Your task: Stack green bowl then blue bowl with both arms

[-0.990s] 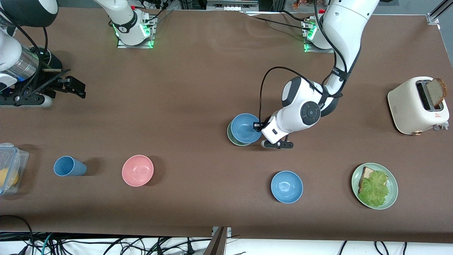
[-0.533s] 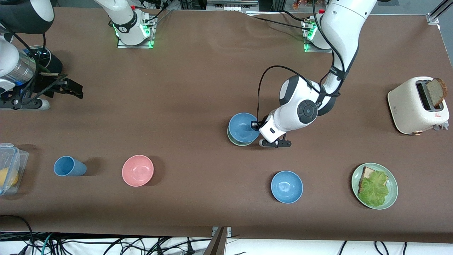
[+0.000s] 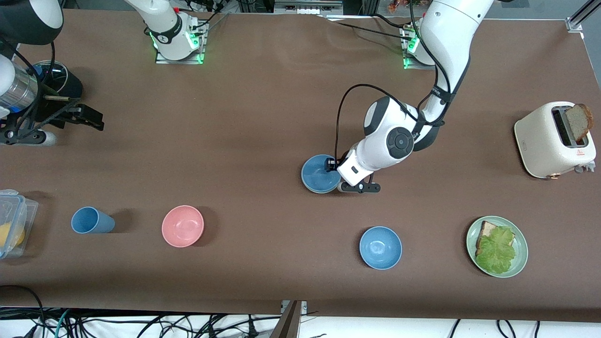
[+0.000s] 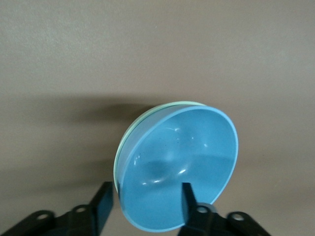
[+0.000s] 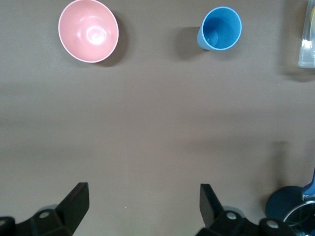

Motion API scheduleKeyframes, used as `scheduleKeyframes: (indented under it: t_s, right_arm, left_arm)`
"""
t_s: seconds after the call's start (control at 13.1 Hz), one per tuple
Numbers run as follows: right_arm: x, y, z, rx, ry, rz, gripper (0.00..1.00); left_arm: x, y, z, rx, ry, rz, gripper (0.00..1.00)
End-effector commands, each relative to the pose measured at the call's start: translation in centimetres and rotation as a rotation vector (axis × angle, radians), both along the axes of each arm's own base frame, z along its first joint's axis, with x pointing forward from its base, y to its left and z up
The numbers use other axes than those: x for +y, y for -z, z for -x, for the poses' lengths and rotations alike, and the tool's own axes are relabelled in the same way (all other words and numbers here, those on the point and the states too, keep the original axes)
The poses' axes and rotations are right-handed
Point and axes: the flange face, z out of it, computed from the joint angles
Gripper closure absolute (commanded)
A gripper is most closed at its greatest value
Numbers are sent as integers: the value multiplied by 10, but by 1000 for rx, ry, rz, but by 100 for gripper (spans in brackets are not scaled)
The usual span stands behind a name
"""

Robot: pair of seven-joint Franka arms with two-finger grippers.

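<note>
The blue bowl (image 3: 319,174) sits nested in the green bowl mid-table. Only the pale green rim (image 4: 129,139) peeks out around the blue bowl (image 4: 182,162) in the left wrist view, and the front view hardly shows it. My left gripper (image 3: 332,165) is low at the bowl's rim toward the left arm's end. It (image 4: 145,204) is open, with one finger inside the bowl and one outside, both clear of the wall. My right gripper (image 3: 96,121) waits open and empty over the table's right-arm end, above bare table (image 5: 142,201).
A brighter blue bowl (image 3: 380,247), a pink bowl (image 3: 182,226) and a blue cup (image 3: 91,220) stand nearer the front camera. A green plate (image 3: 520,260) with bread and lettuce and a toaster (image 3: 547,141) are at the left arm's end. A plastic box (image 3: 14,220) is at the right arm's end.
The left gripper lowered the blue bowl from an offset, raised position down into the green bowl, which is now almost covered. The right gripper drew back a little toward its end of the table.
</note>
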Motion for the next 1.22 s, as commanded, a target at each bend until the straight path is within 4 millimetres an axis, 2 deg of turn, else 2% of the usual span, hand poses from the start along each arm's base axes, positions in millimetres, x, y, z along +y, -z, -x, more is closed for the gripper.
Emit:
scheduleKeyframes:
  t_s: [0.0,0.08,0.23,0.3,0.38,0.46,0.53,0.61,0.69,0.84,0.99,1.07,1.14]
  right_arm:
    - [30,-8,0,3,-63,-6,1]
    - [39,-7,0,3,-77,-6,1]
    - [47,1,-3,11,-89,-10,1]
    - [58,9,-5,25,-105,-15,1]
    - [84,10,-1,24,-151,-2,1]
    - [108,8,5,22,-189,21,1]
    - [111,0,8,12,-196,15,1]
    - [112,-8,10,9,-213,10,1]
    - [112,-8,11,18,-215,12,1]
    - [104,-8,6,5,-200,-6,1]
    - [96,-26,-5,-62,-182,-22,1]
    - [90,-27,-6,-65,-173,-20,1]
    - [80,-26,-8,-63,-156,-18,1]
  left_arm:
    - [32,-59,-17,-52,-50,3,1]
    - [52,-79,-22,-39,-66,-10,1]
    - [112,-150,-34,-84,-141,-20,1]
    - [141,-174,-34,-84,-139,-72,1]
    - [159,-197,-33,-98,-121,-147,1]
    - [206,-237,-44,-131,-179,-222,1]
    - [239,-256,-48,-112,-166,-245,1]
    - [257,-260,-44,-78,-82,-260,1]
    - [269,-259,-42,-56,-47,-294,1]
    - [295,-277,-36,-78,-56,-351,0]
    - [307,-269,-23,26,-39,-323,0]
    - [315,-274,-24,3,-41,-289,0]
    - [329,-290,-22,-38,-58,-270,0]
